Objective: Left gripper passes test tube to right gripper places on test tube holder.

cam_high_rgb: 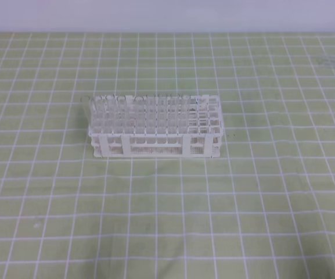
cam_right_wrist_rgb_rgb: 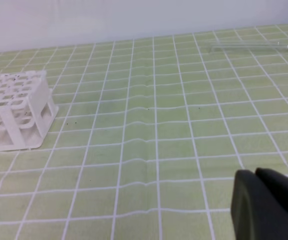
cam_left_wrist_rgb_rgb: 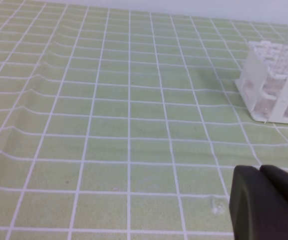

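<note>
One white rack [cam_high_rgb: 154,129] stands on a green cloth [cam_high_rgb: 167,215] with white lines that make squares. The rack is a long box with many small square holes on top and open windows in its sides. Clear tubes [cam_high_rgb: 133,107] stand in most of the holes. They fill the rack's left and middle parts, and a few holes at its right end look empty. The tubes are see-through and blurry, so I cannot count them.

One more tube [cam_right_wrist_rgb_rgb: 248,47] lies flat on the cloth, all by itself. The right wrist view shows it far from the rack, off to the rack's right and farther back, close to the cloth's far edge. Nothing touches it. In the high view only a faint streak shows there.

There are two grippers, and neither one shows in the high view. The left gripper [cam_left_wrist_rgb_rgb: 260,172] is seen in its own camera as two black fingers pressed together, with no gap. It holds nothing. It hangs over the cloth, and the rack is up ahead to its right, well apart from it. The right gripper [cam_right_wrist_rgb_rgb: 256,175] looks the same in its camera: two black fingers shut tight, holding nothing. The rack is far off to its left.
</note>
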You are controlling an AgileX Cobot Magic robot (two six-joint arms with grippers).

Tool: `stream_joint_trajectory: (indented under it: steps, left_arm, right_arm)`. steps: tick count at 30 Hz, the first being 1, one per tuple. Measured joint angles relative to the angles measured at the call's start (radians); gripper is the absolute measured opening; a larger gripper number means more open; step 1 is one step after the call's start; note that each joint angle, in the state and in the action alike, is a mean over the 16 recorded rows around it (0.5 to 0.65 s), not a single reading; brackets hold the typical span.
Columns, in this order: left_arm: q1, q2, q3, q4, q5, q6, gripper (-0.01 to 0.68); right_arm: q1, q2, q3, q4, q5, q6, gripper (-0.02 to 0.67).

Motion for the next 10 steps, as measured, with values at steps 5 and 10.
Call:
stream_joint_trajectory:
  steps: [5, 10]
  left_arm:
    - [0.0, -0.003, 0.001, 0.0, -0.001, 0.0, -0.003]
    - [-0.001, -0.006, 0.002, 0.001, -0.004, 0.001, -0.003]
  right_arm:
    - [0.0, 0.0, 0.0, 0.0, 0.0, 0.0, -0.018]
    - [0.0, 0.001, 0.0, 0.0, 0.0, 0.0, -0.018]
